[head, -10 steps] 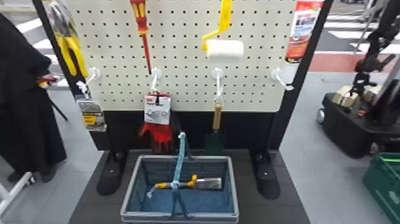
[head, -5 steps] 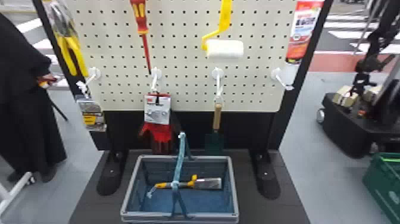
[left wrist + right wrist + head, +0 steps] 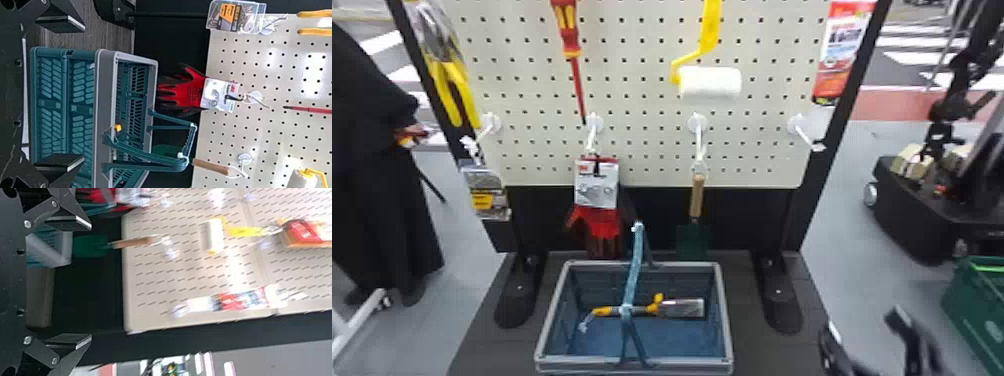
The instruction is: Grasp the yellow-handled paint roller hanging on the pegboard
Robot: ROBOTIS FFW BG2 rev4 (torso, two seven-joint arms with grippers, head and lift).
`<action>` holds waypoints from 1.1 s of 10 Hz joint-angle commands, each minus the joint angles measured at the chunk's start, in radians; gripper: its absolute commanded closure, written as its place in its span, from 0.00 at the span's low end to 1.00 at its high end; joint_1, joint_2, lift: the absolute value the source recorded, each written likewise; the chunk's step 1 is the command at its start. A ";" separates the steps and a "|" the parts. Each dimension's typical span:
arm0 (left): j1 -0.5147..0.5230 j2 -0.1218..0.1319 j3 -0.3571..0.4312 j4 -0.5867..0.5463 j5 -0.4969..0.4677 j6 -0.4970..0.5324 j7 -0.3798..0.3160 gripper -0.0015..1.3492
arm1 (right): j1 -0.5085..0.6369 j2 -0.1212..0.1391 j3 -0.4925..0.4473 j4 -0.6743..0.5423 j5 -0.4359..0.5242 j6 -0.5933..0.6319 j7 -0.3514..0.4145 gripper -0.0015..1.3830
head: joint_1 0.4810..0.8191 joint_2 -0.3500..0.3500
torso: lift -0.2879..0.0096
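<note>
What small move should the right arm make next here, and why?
Probably lift the right end effector up and inward toward the paint roller. It sits low, right of the basket, open and empty, while the roller hangs untouched high on the pegboard.

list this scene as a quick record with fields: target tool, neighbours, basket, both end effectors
target: yellow-handled paint roller, hanging on the pegboard, upper row, not grasped
neighbours: red screwdriver to its left; wooden-handled green trowel on the hook below
basket: grey-rimmed basket below the board, handle raised, holding a flat-bladed tool
right end effector: open, low at the head view's bottom right, well below the roller
left end effector: open, facing the basket and board
</note>
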 commanded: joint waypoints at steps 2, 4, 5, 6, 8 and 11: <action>-0.006 0.008 -0.002 0.000 0.000 0.004 0.000 0.11 | -0.102 -0.021 0.017 -0.253 0.001 0.228 0.032 0.21 | 0.20 0.50 | 0.63; -0.015 0.018 -0.006 0.000 0.008 0.002 0.000 0.11 | -0.254 -0.029 0.011 -0.326 0.016 0.370 0.134 0.21 | 0.20 0.50 | 0.63; -0.024 0.027 -0.014 0.000 0.009 0.007 0.000 0.11 | -0.331 -0.029 0.008 -0.331 0.016 0.413 0.182 0.21 | 0.20 0.50 | 0.63; -0.026 0.030 -0.018 0.000 0.011 0.011 0.002 0.11 | -0.396 -0.029 0.008 -0.334 0.009 0.450 0.210 0.21 | 0.20 0.50 | 0.63; -0.041 0.038 -0.031 0.000 0.009 0.028 0.002 0.11 | -0.520 -0.026 0.008 -0.329 0.013 0.519 0.279 0.21 | 0.20 0.50 | 0.63; -0.058 0.047 -0.040 0.000 0.016 0.045 0.002 0.11 | -0.731 -0.091 0.089 -0.157 -0.109 0.564 0.286 0.20 | 0.20 0.50 | 0.63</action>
